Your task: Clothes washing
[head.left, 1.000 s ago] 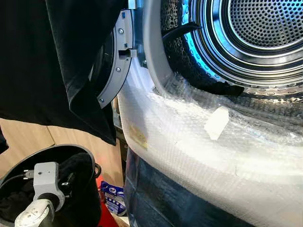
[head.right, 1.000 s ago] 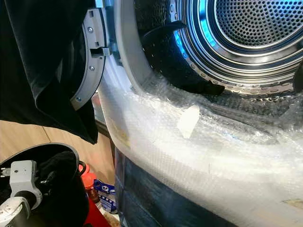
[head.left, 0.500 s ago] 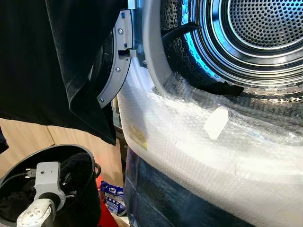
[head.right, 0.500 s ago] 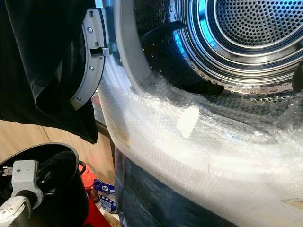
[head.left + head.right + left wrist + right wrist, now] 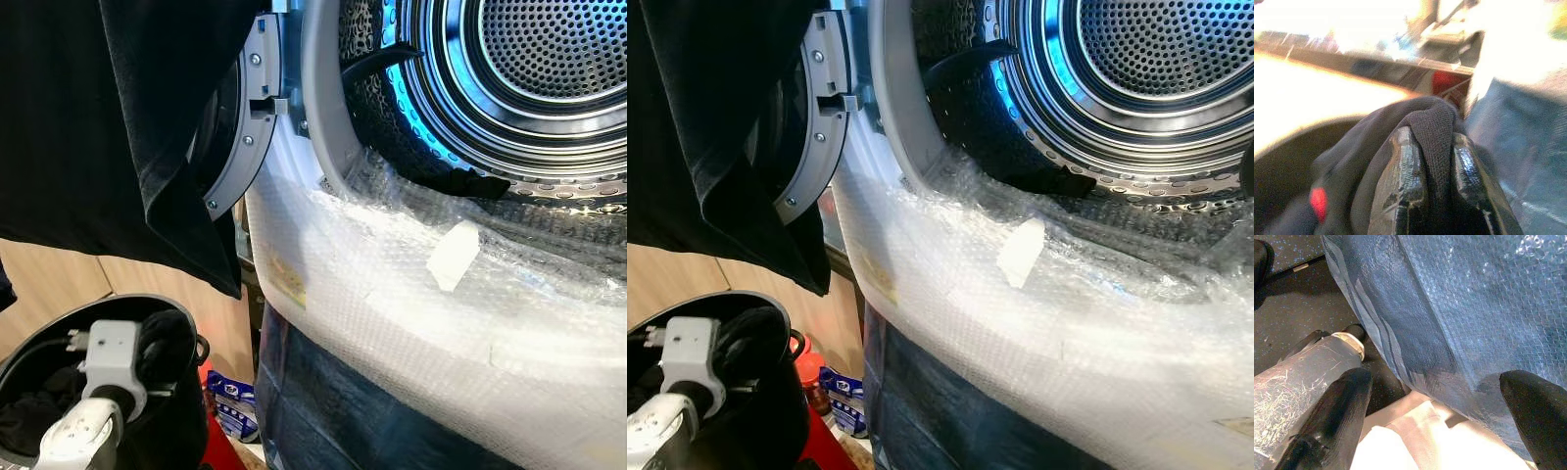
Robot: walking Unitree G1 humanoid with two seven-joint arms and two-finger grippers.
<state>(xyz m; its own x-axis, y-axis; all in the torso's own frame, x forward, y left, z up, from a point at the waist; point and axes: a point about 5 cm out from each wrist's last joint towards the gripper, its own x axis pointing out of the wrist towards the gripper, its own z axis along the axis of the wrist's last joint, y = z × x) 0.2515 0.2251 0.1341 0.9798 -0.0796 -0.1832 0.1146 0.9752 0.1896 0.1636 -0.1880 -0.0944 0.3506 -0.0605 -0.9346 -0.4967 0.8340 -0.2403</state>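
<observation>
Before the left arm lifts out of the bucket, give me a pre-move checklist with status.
1. Left gripper shut on the dark garment: ok, cloth is pinched between the fingers.
2. Garment free of the bucket: not ok, it lies inside.
3. Washer door open: ok.
4. Drum has room: ok, one black item at the lip.
5. Black cloth hanging over the door clear of the path: cannot tell.
6. Right gripper idle: ok, jaws open, low by the wrapped front panel.

Washer drum [image 5: 549, 59] cut off by top and right edges
</observation>
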